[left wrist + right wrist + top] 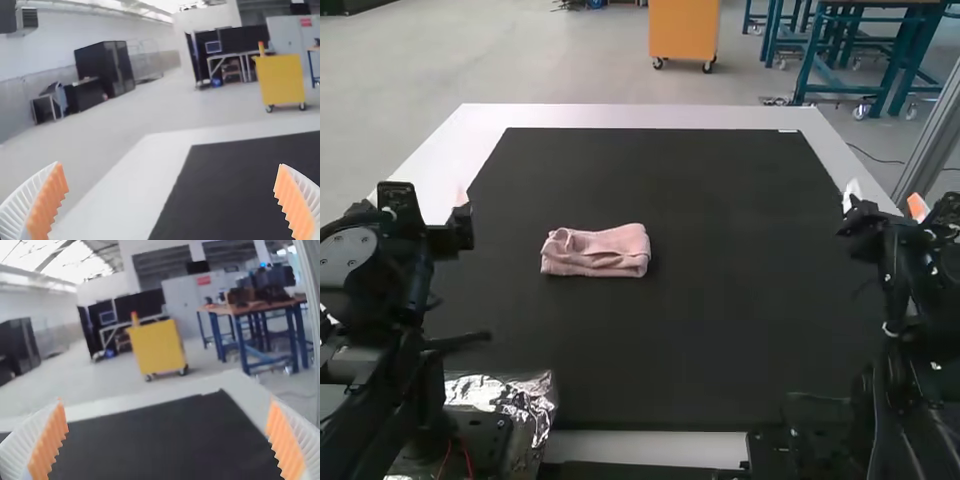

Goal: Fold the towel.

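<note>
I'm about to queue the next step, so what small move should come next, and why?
Probably bring the left gripper over to smooth the towel's left end, as the high view shows it. The towel lies in a compact folded bundle, but that end looks rumpled, and this gripper is open and nearer to it.

Towel (610,258): pink cloth, matt, softly rough
Mat (740,330): black, matt, smooth-looking
Counter (630,115): white, smooth, low sheen
Foil (525,395): thin metal, crinkled, glossy silver
Fingers (16,206): white, plastic-looking, ribbed
Pads (49,206): orange, matt, ridged, rubbery look
</note>
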Robot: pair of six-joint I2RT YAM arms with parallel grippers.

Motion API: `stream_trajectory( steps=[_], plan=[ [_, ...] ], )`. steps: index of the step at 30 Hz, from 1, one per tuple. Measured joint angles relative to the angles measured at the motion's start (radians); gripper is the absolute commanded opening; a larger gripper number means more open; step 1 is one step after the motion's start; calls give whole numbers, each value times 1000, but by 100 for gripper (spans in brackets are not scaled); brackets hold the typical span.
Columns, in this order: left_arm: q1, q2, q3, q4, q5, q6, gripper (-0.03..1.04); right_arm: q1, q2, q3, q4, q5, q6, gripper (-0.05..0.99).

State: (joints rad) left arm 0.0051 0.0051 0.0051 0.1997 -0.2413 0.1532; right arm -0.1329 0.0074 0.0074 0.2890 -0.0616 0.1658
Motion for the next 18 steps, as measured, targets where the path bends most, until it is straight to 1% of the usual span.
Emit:
stream_trajectory(
  steps=[2,4,6,7,10,12,13,15,18],
  plan=[
    [0,0,0,-28,-3,-14,97,0,0,-2,-124,4,-2,91],
    [0,0,0,-76,-3,-59,97,0,0,-2,-215,5,-8,91],
    [0,0,0,-158,-3,-132,97,0,0,-2,-266,5,-21,91],
    [0,0,0,-189,-3,-178,97,0,0,-2,-282,3,-31,91],
    [0,0,0,-243,-4,-333,97,0,0,-2,-287,1,-54,91],
    [0,0,0,-253,-4,-415,97,0,0,-2,-287,1,-62,91],
    [0,0,0,-253,-4,-444,97,0,0,-2,-287,1,-66,91],
    [0,0,0,-254,-5,-486,97,0,0,-2,-287,2,-71,91],
    [0,0,0,-254,-6,-524,97,0,0,-2,-287,1,-74,91]
  ],
)
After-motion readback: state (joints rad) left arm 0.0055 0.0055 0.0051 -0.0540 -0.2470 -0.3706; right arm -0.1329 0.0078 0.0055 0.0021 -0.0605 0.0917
